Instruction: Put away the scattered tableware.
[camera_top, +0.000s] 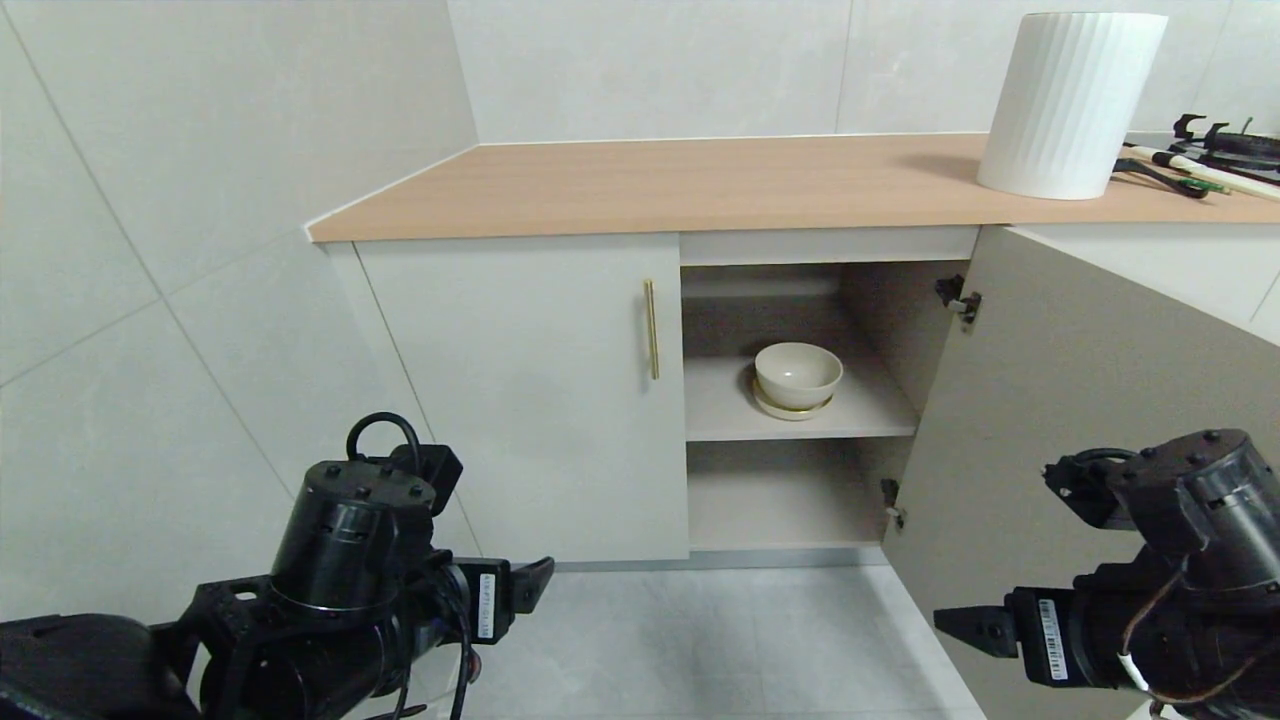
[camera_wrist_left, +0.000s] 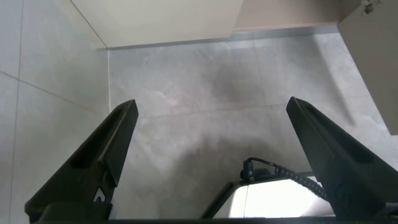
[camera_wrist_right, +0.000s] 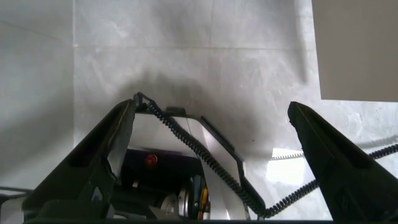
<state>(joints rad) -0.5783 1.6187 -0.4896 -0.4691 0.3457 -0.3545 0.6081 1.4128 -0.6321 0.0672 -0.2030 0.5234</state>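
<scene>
Bowl (camera_top: 797, 374) up on the middle shelf (camera_top: 870, 412) of the cabinet (camera_top: 700, 262), cream-coloured, upright, sitting on a small plate (camera_top: 790, 409) with a gold rim. The pair sits near the middle of the visible shelf, clear of the edge of the closed left door (camera_top: 520, 400) with its slim brass handle (camera_top: 651, 329). There is bare shelf in front of the plate and off to its right, up to the cabinet's side wall.

The right door (camera_top: 1060, 420) stands wide open, its face angled out toward the robot's right, hinges showing at top and bottom. That leaves the whole opening between the closed door's edge and the open door. Under the shelf, the lower compartment (camera_top: 780, 495) runs down to the grey floor (camera_top: 720, 640).

Down low, the left claw (camera_wrist_left: 211, 113) hangs over the floor tiles with its fingers spread wide, gripping nothing. The right claw (camera_wrist_right: 211, 112) is the same: fingers wide apart, floor between them, just in front of the open door's lower part. The bowl is well above both claws and farther back, roughly between them, well apart from each.

Up top, the wooden desk (camera_top: 650, 185) carries a white ribbed cylinder (camera_top: 1070, 105) near its right end, with some utensils (camera_top: 1195, 165) just beyond it.
</scene>
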